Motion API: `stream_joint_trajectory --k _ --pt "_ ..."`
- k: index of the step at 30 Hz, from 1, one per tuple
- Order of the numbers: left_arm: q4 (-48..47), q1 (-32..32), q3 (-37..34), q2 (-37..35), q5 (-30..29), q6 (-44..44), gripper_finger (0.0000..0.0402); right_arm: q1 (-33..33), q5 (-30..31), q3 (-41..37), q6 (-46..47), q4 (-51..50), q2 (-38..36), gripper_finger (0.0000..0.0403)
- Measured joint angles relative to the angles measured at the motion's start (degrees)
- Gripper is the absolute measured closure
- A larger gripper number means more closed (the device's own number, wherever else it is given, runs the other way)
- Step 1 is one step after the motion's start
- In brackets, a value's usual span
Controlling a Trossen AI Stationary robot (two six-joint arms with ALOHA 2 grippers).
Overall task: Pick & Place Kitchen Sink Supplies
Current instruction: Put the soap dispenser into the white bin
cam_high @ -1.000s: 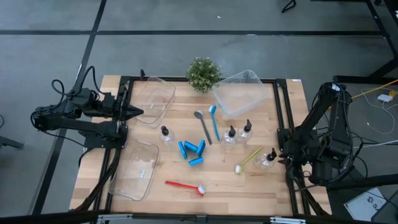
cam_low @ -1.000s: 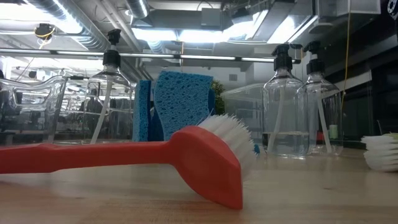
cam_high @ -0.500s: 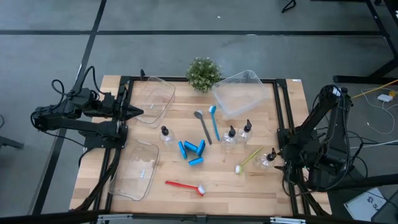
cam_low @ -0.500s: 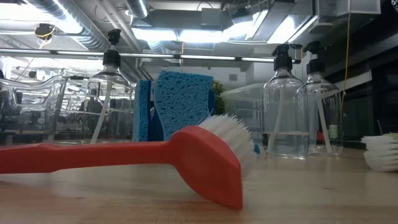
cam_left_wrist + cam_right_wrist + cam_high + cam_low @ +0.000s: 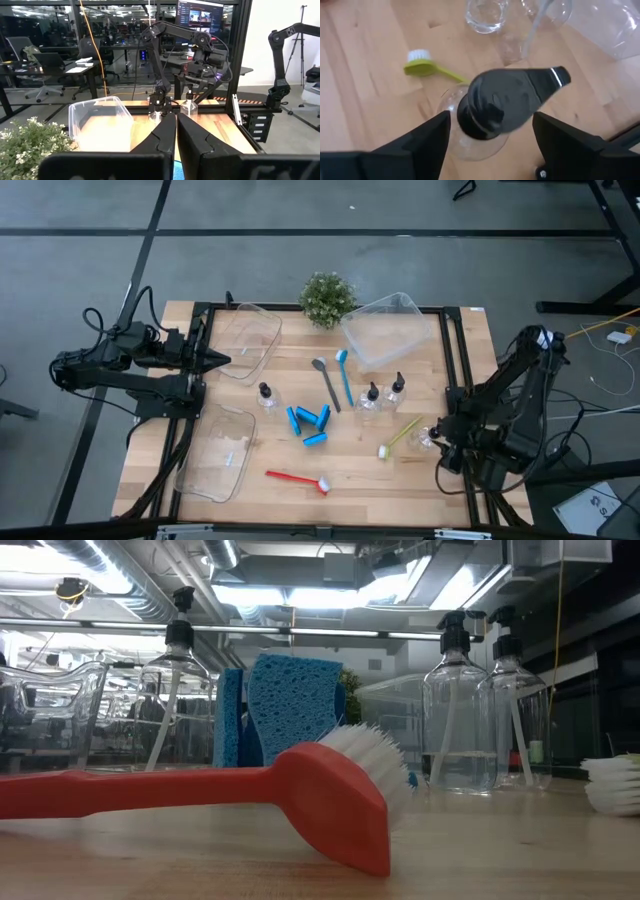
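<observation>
Right now I am watching the right gripper (image 5: pixel 490 137) hanging over a clear black-capped bottle (image 5: pixel 490 112) at the lower right of the high view, near the surface's (image 5: pixel 350 470) right edge; its jaws are standing open on either side of the cap, not touching it. The yellow-green brush (image 5: pixel 398 437) is lying just left of that bottle. Two more bottles (image 5: pixel 384 394) are standing mid-frame beside the blue brush (image 5: pixel 345 377) and grey brush (image 5: pixel 326 382), with blue sponge pieces (image 5: pixel 310 423) below them and the red brush (image 5: pixel 298 478) lowest. The left gripper (image 5: pixel 176 131) is waiting at the left edge, jaws closed together.
</observation>
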Motion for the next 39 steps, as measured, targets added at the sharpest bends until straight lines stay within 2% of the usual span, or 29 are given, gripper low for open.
stream_joint_trajectory --k 13,24,30,35,39 --pt "0.01 0.0 0.0 0.0 -0.01 0.0 0.0391 -4.49 -0.4 0.0 0.2 0.07 0.78 0.0161" --pt "0.0 0.0 0.0 -0.01 -0.01 0.0 0.0389 -4.66 -1.86 0.0 0.76 1.48 0.72 0.0261" --pt "0.01 0.0 0.0 -0.01 0.0 0.0 0.0391 -4.64 -1.73 0.0 1.49 2.25 0.72 0.0263" --pt "0.01 -0.01 0.0 0.0 -0.02 0.0 0.0393 -4.64 -2.12 0.0 1.94 2.5 0.72 0.024" --pt "0.0 0.01 0.0 0.0 -0.01 0.0 0.039 -4.64 -2.03 0.0 1.97 2.51 0.72 0.0257"
